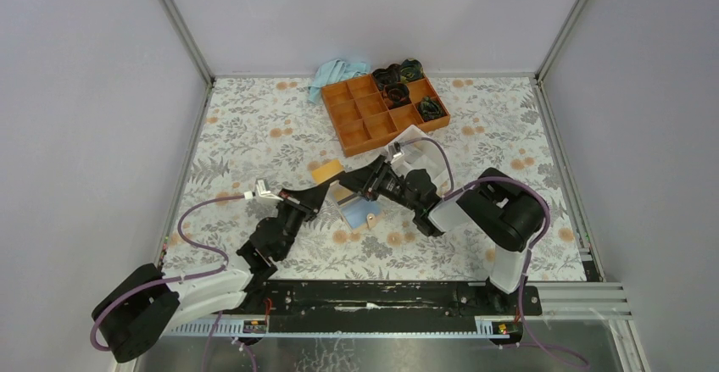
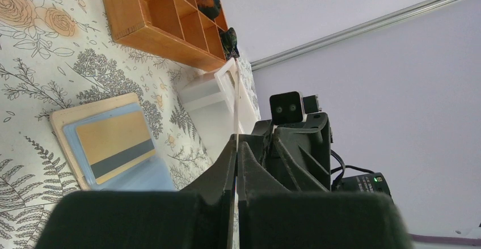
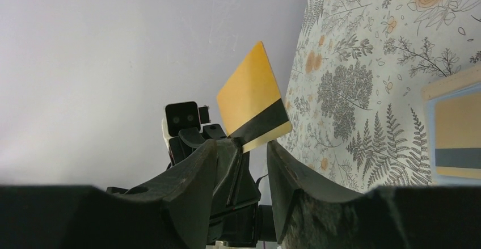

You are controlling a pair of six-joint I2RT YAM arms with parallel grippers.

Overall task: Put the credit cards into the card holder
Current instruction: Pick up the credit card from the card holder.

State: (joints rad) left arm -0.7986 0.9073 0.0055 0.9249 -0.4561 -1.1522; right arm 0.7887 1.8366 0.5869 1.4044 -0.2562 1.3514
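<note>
My left gripper [image 1: 320,187] [image 2: 236,147] is shut on a yellow-orange credit card [image 1: 326,171] with a dark stripe and holds it up off the table. That card shows edge-on [image 2: 235,107] in the left wrist view and face-on [image 3: 252,98] in the right wrist view. My right gripper [image 1: 360,181] [image 3: 249,147] faces it with its jaws open, and the card's lower corner sits just beyond the fingertips. The tan card holder [image 1: 360,213] [image 2: 65,118] [image 3: 451,87] lies open on the table under both grippers. A striped yellow card [image 2: 116,144] [image 3: 456,147] lies in its light blue sleeve.
An orange compartment tray [image 1: 373,118] [image 2: 142,16] stands at the back, with dark items in its right cells. A light blue cloth [image 1: 337,74] lies behind it. A white box [image 1: 420,145] [image 2: 212,93] stands close to the right arm. Metal frame posts and grey walls enclose the floral table.
</note>
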